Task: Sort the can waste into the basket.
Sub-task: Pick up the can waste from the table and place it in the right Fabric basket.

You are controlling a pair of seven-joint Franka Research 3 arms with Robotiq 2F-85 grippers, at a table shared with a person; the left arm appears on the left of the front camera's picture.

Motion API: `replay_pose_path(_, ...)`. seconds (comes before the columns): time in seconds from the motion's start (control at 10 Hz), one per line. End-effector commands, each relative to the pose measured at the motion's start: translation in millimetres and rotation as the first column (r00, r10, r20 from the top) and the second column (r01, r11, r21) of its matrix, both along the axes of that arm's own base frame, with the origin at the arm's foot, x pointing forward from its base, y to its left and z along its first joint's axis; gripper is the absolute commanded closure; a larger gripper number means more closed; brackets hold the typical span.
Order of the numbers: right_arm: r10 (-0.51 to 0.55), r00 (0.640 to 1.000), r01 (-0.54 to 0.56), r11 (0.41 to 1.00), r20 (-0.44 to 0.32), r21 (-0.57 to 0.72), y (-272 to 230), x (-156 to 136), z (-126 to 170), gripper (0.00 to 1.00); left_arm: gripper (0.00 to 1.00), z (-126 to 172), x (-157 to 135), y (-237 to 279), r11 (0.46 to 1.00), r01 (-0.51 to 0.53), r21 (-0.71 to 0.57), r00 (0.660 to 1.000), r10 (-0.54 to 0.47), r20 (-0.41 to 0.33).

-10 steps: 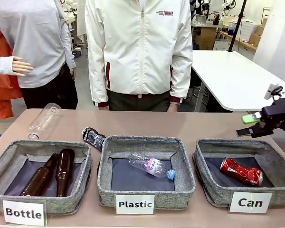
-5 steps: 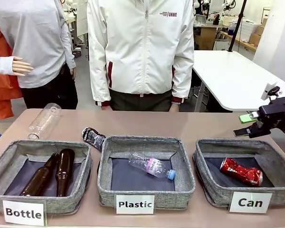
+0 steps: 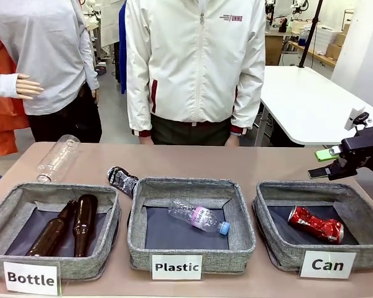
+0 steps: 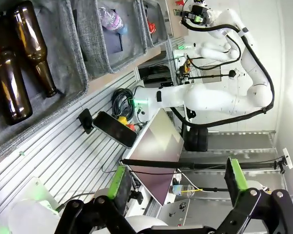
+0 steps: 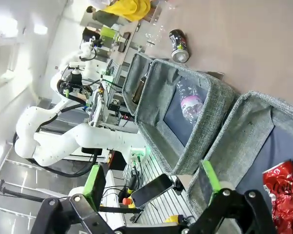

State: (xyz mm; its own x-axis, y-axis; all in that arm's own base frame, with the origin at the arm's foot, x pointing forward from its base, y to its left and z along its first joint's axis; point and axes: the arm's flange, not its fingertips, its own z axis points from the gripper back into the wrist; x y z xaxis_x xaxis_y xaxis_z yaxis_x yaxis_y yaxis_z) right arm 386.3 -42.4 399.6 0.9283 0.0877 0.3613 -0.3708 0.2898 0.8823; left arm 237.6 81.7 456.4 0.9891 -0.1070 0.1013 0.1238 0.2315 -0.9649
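The right gripper (image 3: 322,163), fingers apart, hangs at 12 o'clock of the basket (image 3: 280,246). Reaching far might knock the dark can (image 3: 122,180) away.

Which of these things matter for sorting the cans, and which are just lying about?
Part of the job: red can, lying in the Can basket; dark can, on the table behind the Plastic bin; right gripper, open, near the basket's far edge.
Just lying about: brown bottles in the Bottle bin; crumpled plastic bottle in the Plastic bin; clear bottle on the table.
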Motion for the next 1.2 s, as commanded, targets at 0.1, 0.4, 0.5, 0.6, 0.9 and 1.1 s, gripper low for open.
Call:
replay_pose_path(0.1, 0.002, 1.000, -0.002, 1.000, 0.025, -0.010, -1.0, -0.8, -0.8, 0.00, 0.00, 1.9, -3.2, 0.5, 1.000, 0.002, -0.009, 1.000, -0.002, -0.007)
replay_pose_path(0.4, 0.002, 1.000, -0.002, 1.000, 0.025, -0.010, -1.0, -0.8, -0.8, 0.00, 0.00, 33.3, 34.7, -28.3, 0.982, 0.006, 0.190, 0.999, 0.003, -0.045)
replay_pose_path(0.5, 0.002, 1.000, -0.002, 1.000, 0.025, -0.010, -1.0, -0.8, -0.8, 0.00, 0.00, 50.1, 65.7, -47.7, 0.940, -0.042, 0.338, 0.995, 0.070, -0.069)
replay_pose_path(0.6, 0.002, 1.000, -0.002, 1.000, 0.025, -0.010, -1.0, -0.8, -0.8, 0.00, 0.00, 61.9, 105.3, -70.9, 0.891, -0.071, 0.449, 0.986, 0.130, -0.102)
replay_pose_path(0.9, 0.002, 1.000, -0.002, 1.000, 0.025, -0.010, -1.0, -0.8, -0.8, 0.00, 0.00, 47.4, 187.1, -147.2, 0.734, -0.015, 0.679, 0.975, 0.162, -0.154)
replay_pose_path(1.1, 0.002, 1.000, -0.002, 1.000, 0.025, -0.010, -1.0, -0.8, -0.8, 0.00, 0.00, 42.6, 202.3, -176.3, 0.733, 0.033, 0.680, 0.985, 0.092, -0.147)
